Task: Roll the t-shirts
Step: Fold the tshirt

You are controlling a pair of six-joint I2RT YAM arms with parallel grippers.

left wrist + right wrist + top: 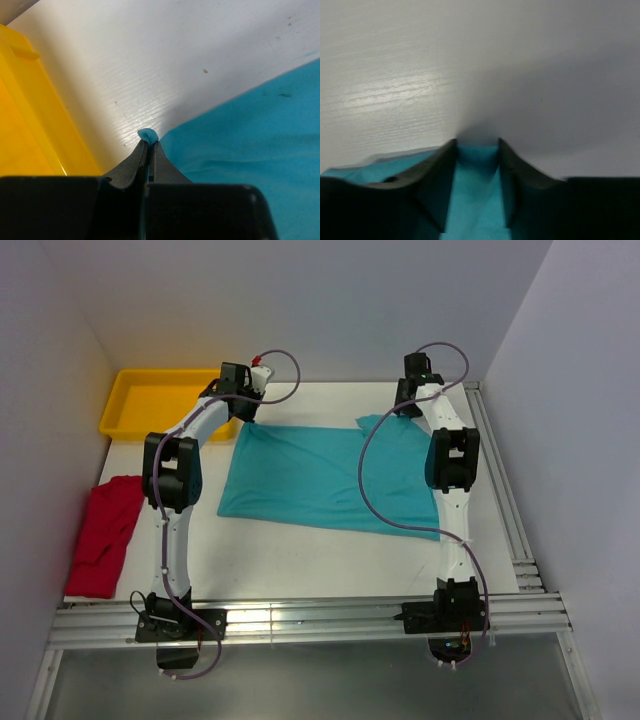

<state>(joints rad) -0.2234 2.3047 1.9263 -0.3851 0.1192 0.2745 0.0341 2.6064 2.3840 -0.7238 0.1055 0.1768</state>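
The teal t-shirt [330,475] lies spread flat across the middle of the table. My left gripper [250,412] is at its far left corner, shut on a small pinch of teal cloth [148,135] that pokes out past the fingertips [149,142]. My right gripper [405,408] is at the far right corner, low over the table. Its jaws stand apart, with the shirt's far edge [477,155] lying between the fingers, so it is open [477,142]. The red t-shirt [105,535] lies crumpled at the table's left edge, apart from both grippers.
A yellow tray [150,400] sits at the far left corner of the table, and its wall [30,125] is close beside my left gripper. White walls enclose the table on three sides. A metal rail [300,620] runs along the near edge by the arm bases.
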